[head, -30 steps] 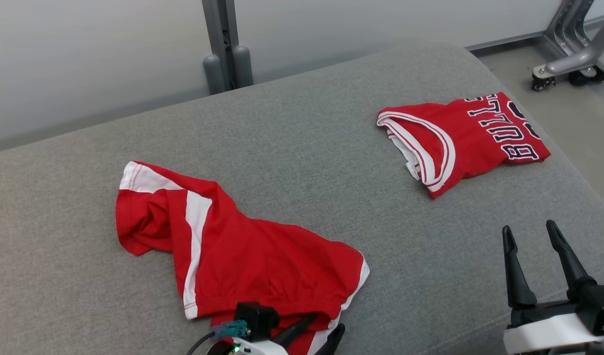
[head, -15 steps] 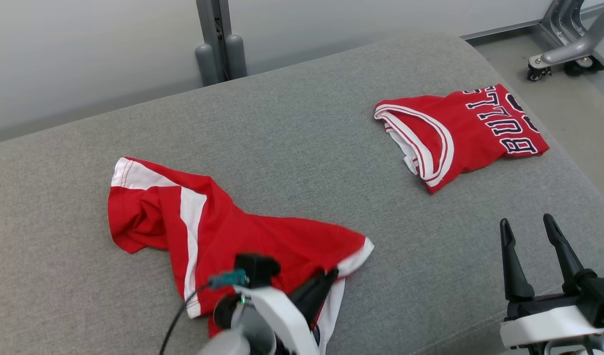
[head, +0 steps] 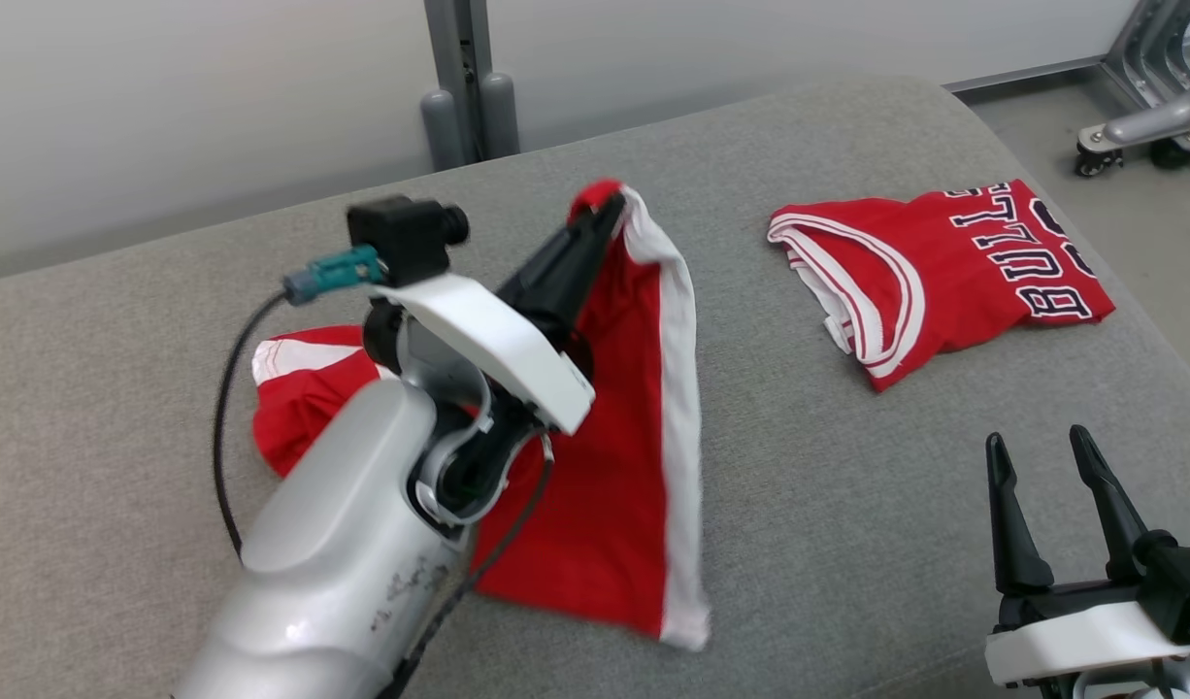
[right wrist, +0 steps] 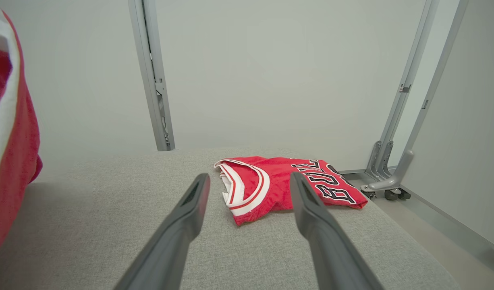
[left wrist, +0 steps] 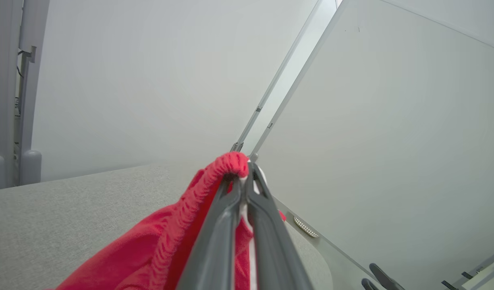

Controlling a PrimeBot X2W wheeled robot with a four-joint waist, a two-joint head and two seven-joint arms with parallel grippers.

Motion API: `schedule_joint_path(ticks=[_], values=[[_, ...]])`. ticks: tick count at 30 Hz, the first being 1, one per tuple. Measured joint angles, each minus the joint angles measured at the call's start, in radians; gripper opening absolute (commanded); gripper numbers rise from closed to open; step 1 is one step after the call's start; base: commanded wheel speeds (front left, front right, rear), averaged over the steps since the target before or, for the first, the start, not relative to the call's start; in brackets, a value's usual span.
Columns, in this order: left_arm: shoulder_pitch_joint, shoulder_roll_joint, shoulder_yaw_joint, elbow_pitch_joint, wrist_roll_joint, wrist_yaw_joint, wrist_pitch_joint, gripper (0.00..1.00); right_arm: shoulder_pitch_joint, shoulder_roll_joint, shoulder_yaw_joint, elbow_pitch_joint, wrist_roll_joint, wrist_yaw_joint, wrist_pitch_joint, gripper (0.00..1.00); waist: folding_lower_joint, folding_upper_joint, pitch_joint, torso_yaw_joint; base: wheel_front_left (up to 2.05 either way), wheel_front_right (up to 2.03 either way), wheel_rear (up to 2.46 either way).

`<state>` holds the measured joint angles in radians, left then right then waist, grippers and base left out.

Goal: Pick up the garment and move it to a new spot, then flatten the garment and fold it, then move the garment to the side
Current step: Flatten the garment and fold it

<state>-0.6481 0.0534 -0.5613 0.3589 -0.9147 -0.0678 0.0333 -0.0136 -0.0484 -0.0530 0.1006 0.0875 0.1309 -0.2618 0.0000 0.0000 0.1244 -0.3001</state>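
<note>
The garment (head: 614,427) is a pair of red shorts with white side stripes, hanging lifted over the grey cushion (head: 847,485). My left gripper (head: 605,206) is shut on its elastic waistband, high above the cushion. In the left wrist view the gripper (left wrist: 247,169) pinches the gathered red waistband (left wrist: 231,161) at its tips. One leg (head: 299,388) still rests on the cushion behind my left arm. My right gripper (head: 1037,451) stands open at the lower right, apart from the cloth; in the right wrist view the gripper (right wrist: 249,187) holds nothing, and the shorts (right wrist: 9,141) hang at the left edge.
A folded red jersey (head: 944,272) with dark lettering lies on the cushion's far right; the jersey (right wrist: 287,185) lies ahead of my right fingers. A grey post (head: 464,87) stands behind the cushion. A wheeled metal frame (head: 1139,116) stands on the floor at the right.
My left gripper closed on the shorts' waistband near the front edge and has raised it up and away from me. The shorts now hang stretched from it. The right arm has kept still.
</note>
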Motion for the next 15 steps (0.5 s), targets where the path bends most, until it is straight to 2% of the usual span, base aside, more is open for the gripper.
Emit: schedule_joint_path(ticks=[5,8,11,15], values=[[-0.047,0.023,0.038,-0.028,-0.003,-0.004,-0.026,0.00,0.003,0.000,-0.004,0.004,0.003,0.000,0.000,1.00,0.0000,0.0000,-0.007,0.027,0.00,0.00,0.00],[-0.009,0.048,0.008,-0.072,-0.079,-0.043,0.056,0.00,0.006,0.000,-0.006,0.005,0.007,0.000,0.000,1.00,0.0000,0.0000,-0.013,0.048,0.00,0.00,0.00],[0.150,0.113,-0.074,-0.158,-0.221,-0.056,0.210,0.00,0.019,0.000,-0.007,0.009,0.009,0.000,0.000,1.00,0.0000,0.0000,-0.019,0.071,0.00,0.00,0.00],[0.368,0.276,-0.136,-0.268,-0.345,-0.062,0.307,0.00,0.028,0.000,-0.012,0.017,0.009,0.000,0.000,1.00,0.0000,0.0000,-0.024,0.106,0.00,0.00,0.00]])
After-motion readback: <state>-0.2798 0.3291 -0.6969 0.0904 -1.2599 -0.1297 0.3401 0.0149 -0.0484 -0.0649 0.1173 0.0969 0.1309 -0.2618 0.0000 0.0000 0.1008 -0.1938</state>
